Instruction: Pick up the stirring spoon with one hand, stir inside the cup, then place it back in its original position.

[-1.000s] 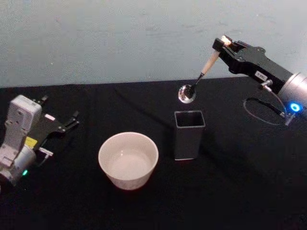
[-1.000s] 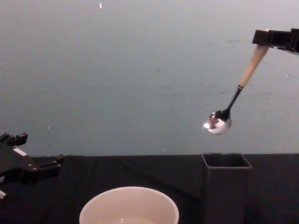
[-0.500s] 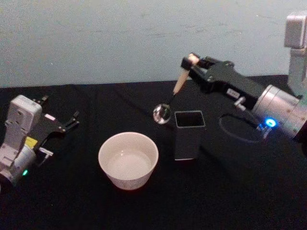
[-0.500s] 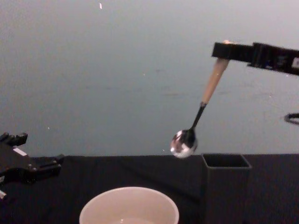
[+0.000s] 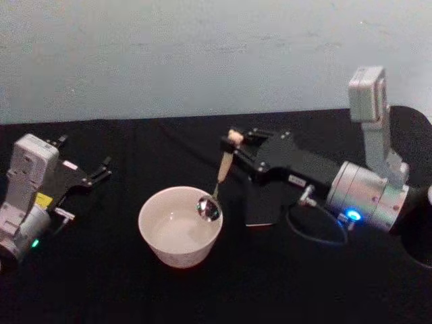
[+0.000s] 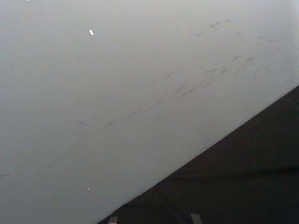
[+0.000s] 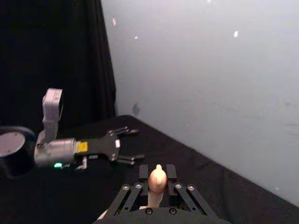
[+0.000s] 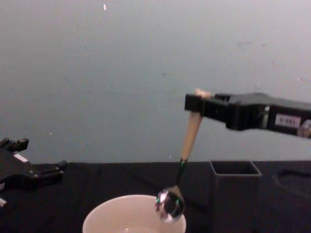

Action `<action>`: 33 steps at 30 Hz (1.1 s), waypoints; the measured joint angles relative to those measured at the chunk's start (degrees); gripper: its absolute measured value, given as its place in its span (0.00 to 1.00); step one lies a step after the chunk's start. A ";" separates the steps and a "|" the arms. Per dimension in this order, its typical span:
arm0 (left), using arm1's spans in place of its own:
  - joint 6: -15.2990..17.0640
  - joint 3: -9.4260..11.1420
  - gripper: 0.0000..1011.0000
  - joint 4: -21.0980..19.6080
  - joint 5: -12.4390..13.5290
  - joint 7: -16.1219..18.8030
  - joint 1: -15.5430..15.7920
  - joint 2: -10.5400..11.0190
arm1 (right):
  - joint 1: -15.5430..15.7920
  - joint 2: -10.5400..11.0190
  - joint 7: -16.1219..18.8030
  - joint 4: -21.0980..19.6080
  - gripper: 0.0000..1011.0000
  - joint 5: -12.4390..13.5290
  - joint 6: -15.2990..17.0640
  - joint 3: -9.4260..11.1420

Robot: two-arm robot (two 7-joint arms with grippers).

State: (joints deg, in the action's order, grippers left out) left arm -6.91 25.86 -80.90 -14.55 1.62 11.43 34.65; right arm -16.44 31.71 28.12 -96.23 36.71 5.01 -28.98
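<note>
My right gripper [image 5: 236, 143] is shut on the top of the stirring spoon [image 5: 221, 170], whose beige handle slants down to a dark stem and a shiny bowl [image 5: 208, 208]. That bowl hangs just over the right rim of the cream-white cup [image 5: 179, 226]. From the chest, the spoon [image 8: 189, 138] slopes from the gripper [image 8: 197, 103] to the cup [image 8: 133, 216], its bowl [image 8: 169, 205] at rim height. The right wrist view has the spoon's knob [image 7: 157, 176] between the fingers. My left gripper [image 5: 101, 172] rests open at the left, away from the cup.
A dark grey square holder box [image 5: 263, 202] stands right of the cup, partly behind my right arm; the chest view shows its open mouth [image 8: 235, 168]. A black cloth covers the table [image 5: 101, 283], with a pale wall behind.
My right gripper has carried the spoon left and down, from above the holder box to the cup's right rim. The left arm has not moved.
</note>
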 joint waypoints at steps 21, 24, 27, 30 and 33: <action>0.00 0.00 0.99 0.00 0.00 0.00 0.00 0.00 | 1.39 -4.02 1.27 1.62 0.21 -7.95 -2.23 -4.03; 0.00 0.00 0.99 0.00 0.00 0.00 0.00 0.00 | 1.31 -4.70 1.20 1.79 0.21 -9.03 -2.23 -4.50; 0.00 0.00 0.99 0.00 0.01 0.00 0.00 0.00 | 1.18 -5.22 1.11 2.10 0.21 -10.14 -2.21 -5.03; 0.00 0.00 0.99 0.00 0.00 0.00 0.00 0.00 | 0.98 -5.96 0.84 2.63 0.21 -11.48 -2.15 -5.59; 0.00 0.00 0.99 0.00 0.00 0.00 0.00 0.00 | 0.52 -7.36 0.16 3.64 0.21 -13.13 -1.99 -6.00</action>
State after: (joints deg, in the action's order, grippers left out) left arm -6.91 25.86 -80.90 -14.55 1.62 11.43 34.64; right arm -15.92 24.35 28.28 -92.59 23.58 3.02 -34.98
